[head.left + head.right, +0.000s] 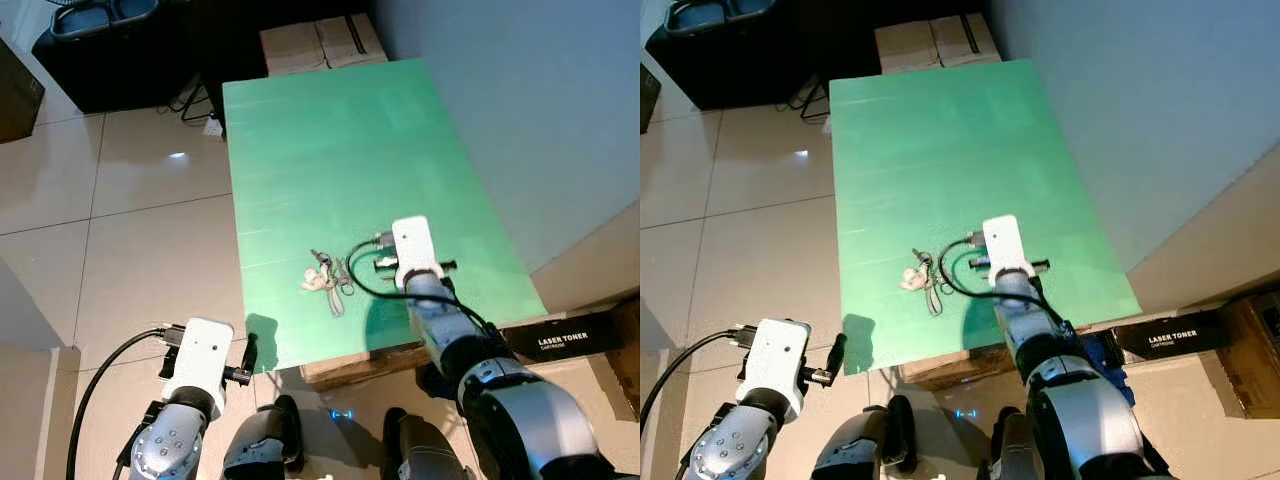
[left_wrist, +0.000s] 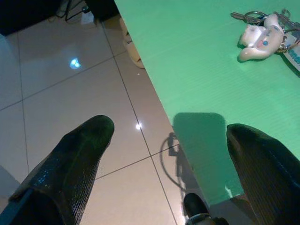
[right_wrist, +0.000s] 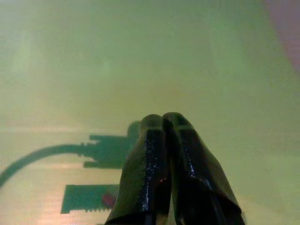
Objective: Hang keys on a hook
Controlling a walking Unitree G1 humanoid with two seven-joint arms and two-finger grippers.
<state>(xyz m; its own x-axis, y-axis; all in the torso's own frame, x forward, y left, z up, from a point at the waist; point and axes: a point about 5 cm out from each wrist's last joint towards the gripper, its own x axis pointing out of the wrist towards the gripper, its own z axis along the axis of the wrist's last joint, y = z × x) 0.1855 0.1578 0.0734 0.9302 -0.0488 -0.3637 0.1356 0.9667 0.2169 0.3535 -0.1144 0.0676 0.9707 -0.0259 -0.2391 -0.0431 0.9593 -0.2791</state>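
From my remote station I saw a green counter (image 1: pixel 330 150) running away from the robot, its right long edge close beside a pale wall (image 1: pixel 540 110) and its left long edge open to a tiled floor (image 1: pixel 120 230) with wide free space. Cardboard boxes (image 1: pixel 320 42) sat at the counter's far end, next to a dark cabinet (image 1: pixel 120 50). A black box marked "laser toner" (image 1: pixel 560 338) lay on the floor by the near right corner. The right arm reached over the near edge, its right hand (image 3: pixel 164 123) above bare green surface right of the keys, fingers pressed together and holding nothing. The left hand (image 2: pixel 168 133) hovered off the near left corner, straddling the counter's edge, its two fingers (image 2: pixel 79 150) spread wide apart, one over tile and one over green. The keys (image 1: pixel 326 276), bunched with a small white figure charm (image 2: pixel 260 40), lay flat on the counter toward its near end, just left of the right arm and clear of every edge.
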